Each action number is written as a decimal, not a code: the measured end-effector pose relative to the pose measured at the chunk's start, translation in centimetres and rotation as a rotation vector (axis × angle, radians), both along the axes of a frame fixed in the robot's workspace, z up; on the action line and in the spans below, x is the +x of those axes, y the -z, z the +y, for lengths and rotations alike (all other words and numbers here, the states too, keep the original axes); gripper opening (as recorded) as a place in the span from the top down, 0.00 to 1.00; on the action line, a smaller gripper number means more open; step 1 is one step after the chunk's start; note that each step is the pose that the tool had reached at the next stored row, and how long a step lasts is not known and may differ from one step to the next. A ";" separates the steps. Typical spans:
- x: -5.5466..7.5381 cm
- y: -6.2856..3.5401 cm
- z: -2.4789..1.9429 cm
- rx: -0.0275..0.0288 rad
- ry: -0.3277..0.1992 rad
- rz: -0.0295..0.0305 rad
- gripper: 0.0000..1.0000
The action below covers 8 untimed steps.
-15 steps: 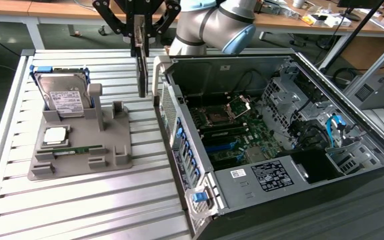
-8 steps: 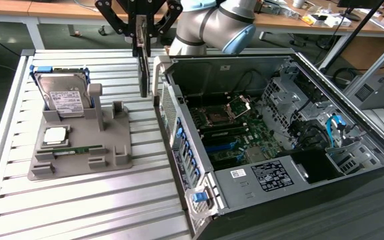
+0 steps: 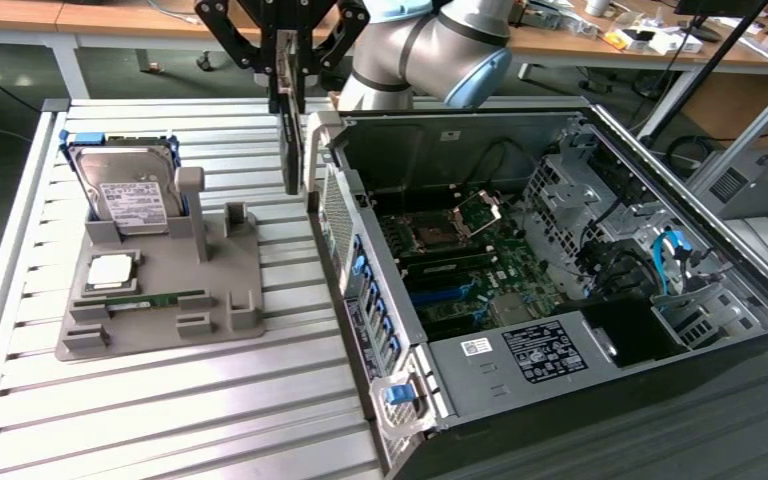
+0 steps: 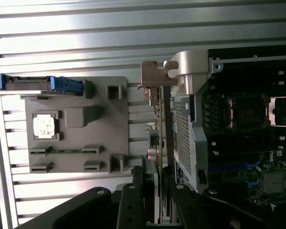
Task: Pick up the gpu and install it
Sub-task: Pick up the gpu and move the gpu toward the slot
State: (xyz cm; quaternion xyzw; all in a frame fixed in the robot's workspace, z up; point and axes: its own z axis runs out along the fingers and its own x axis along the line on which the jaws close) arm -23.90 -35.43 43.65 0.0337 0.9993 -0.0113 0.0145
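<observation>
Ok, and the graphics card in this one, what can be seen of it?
The graphics card is a thin dark board seen edge-on, hanging upright from the gripper, which is clamped on its upper part. In the wrist view a silver metal bracket sits at the end away from the gripper. The card hangs above the slatted table, just outside the open computer case; whether it touches the case wall is unclear.

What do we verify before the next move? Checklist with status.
1. gpu clamped in gripper: ok.
2. gpu lifted clear of the grey holder tray: ok.
3. gpu hanging upright, edge down: ok.
4. PC case side open, motherboard exposed: ok.
5. gpu over the motherboard: not ok, it hangs outside the case wall.
6. Target slot unobstructed: cannot tell.
</observation>
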 end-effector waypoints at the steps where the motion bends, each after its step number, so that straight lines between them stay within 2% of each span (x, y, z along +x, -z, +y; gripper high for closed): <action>1: 0.0 0.00 0.00 0.0000 0.000 0.0000 0.73; 8: 0.2 0.00 0.00 0.0000 0.000 0.0000 0.73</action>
